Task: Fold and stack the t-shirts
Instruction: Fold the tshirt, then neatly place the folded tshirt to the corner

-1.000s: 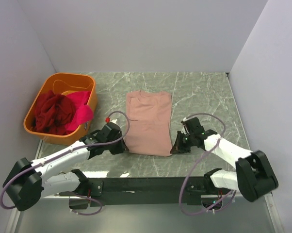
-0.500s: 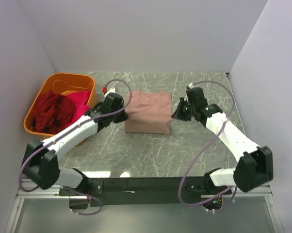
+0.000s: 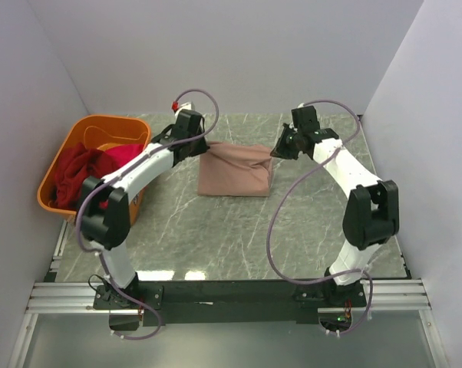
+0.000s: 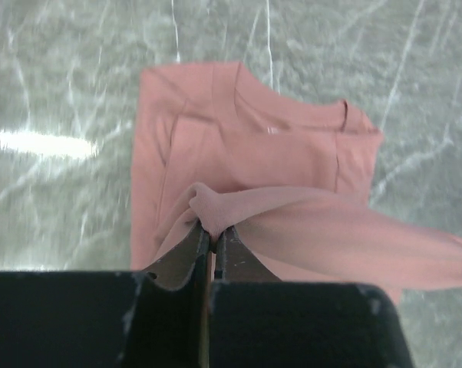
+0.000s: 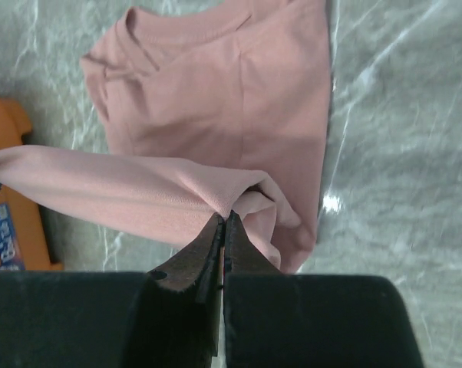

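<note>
Pink cloth fills the middle of the scene: the dusty pink cloth t-shirt [image 3: 235, 172] lies on the far half of the grey-green marble table [image 3: 239, 238]. From above it looks like a short, wide block, with its near edge straight and flat on the table.

The left gripper [image 4: 212, 230] is at the far left corner of the shirt. Its two black fingers are pressed together on a small fold of the pink cloth. The right gripper [image 5: 225, 218] is at the far right corner, and its fingers pinch a fold of the pink cloth too. Both folds are lifted off the table.

A band of the shirt stretches between the two grippers (you can see it run sideways in both wrist views). Under that band the rest of the shirt lies flat, with the round neck hole showing at its far end. No print shows on the side that faces up.

At the far left of the table sits the orange plastic tub [image 3: 100, 126], well apart from the pink shirt. Inside it are the crumpled dark red t-shirt [image 3: 74, 176] and, just to its right, the bright magenta t-shirt [image 3: 123, 155]. The two touch each other. The left arm reaches past the right side of the tub.
</note>
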Robot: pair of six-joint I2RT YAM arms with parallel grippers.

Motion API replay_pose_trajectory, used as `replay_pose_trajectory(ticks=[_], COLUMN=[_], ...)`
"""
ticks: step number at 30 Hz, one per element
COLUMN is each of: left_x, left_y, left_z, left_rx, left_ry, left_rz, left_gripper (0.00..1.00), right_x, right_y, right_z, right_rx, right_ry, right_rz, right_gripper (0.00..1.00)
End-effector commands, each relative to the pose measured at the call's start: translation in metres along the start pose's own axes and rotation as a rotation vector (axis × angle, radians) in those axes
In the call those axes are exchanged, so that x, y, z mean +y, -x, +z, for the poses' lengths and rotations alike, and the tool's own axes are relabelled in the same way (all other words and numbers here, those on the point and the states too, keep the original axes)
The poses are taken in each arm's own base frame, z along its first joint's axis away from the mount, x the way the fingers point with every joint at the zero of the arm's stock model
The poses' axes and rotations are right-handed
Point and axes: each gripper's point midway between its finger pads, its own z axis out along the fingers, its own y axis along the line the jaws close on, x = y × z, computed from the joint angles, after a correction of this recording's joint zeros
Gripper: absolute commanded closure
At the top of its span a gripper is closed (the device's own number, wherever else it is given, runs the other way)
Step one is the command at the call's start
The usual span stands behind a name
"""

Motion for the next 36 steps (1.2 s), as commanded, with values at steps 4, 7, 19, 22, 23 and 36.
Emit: replay_pose_trajectory(ticks=[4, 7, 19, 22, 23, 36], left_x=[-0.006, -0.001, -0.013, -0.008, -0.007, 0.058], left_y=[0.046, 0.050, 0.068, 0.056, 0.050, -0.050], left_z=[0.049, 0.071, 0.075, 0.060, 0.055, -0.043], left_rx=[-0.085, -0.063, -0.065, -0.046, -0.035, 0.070], left_ry=[-0.005, 0.004, -0.083, -0.095, -0.106, -0.082], left_rz=[0.046, 0.044, 0.082, 0.056, 0.050, -0.098], left_gripper=[0.99, 0.99, 0.00, 0.01, 0.01, 0.00], right_x=[0.003, 0.002, 0.005, 0.022, 0.018, -0.038], right_y=[0.058, 0.080, 0.078, 0.064, 0.058, -0.005], right_z=[0.025, 0.049, 0.058, 0.044, 0.046, 0.092], right_rx=[-0.098, -0.100, -0.063, -0.069, -0.062, 0.096], right_ry=[0.007, 0.006, 0.023, 0.106, 0.082, -0.109], right_rz=[0.003, -0.006, -0.017, -0.038, -0.037, -0.044], right_gripper=[1.00, 1.00, 0.40, 0.33, 0.32, 0.33])
